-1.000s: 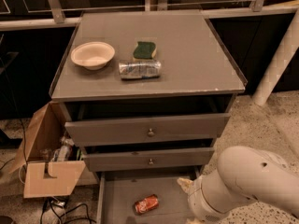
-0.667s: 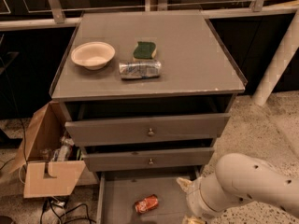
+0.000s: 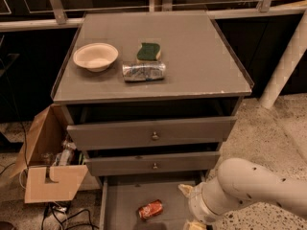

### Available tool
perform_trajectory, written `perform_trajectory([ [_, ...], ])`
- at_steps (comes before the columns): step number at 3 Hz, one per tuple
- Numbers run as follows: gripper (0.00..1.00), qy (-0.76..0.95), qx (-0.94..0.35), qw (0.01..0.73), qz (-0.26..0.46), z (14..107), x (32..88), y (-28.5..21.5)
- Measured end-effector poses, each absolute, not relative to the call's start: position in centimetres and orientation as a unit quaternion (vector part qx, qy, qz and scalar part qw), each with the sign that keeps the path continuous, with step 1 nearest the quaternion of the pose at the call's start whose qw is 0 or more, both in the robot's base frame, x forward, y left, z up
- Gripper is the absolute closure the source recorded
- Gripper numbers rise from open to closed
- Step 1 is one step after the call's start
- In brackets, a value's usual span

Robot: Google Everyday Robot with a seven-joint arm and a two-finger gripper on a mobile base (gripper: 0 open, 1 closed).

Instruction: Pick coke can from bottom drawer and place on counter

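Gripper [image 3: 188,207], jaws apart and empty, hangs at the right side of the open bottom drawer [image 3: 120,200], the coke can [image 3: 150,209] lying on its side on the drawer floor just left of it in view (long axis slanting up toward the gripper).

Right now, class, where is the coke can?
The coke can lies on its side on the floor of the bottom drawer, left of the gripper near the camera view's bottom edge.
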State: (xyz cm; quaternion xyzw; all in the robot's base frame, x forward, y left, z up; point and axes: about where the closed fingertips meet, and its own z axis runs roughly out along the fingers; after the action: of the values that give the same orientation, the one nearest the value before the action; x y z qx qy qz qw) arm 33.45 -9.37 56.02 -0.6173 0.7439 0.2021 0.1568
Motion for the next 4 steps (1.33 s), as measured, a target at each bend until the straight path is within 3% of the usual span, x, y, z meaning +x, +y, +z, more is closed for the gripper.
perform_trajectory([
  [2,0.00,0.747,-0.606,0.206,0.179,50.8,36.8,-11.7],
  [4,0.00,0.745,-0.606,0.203,0.190,45.8,38.9,-11.5],
])
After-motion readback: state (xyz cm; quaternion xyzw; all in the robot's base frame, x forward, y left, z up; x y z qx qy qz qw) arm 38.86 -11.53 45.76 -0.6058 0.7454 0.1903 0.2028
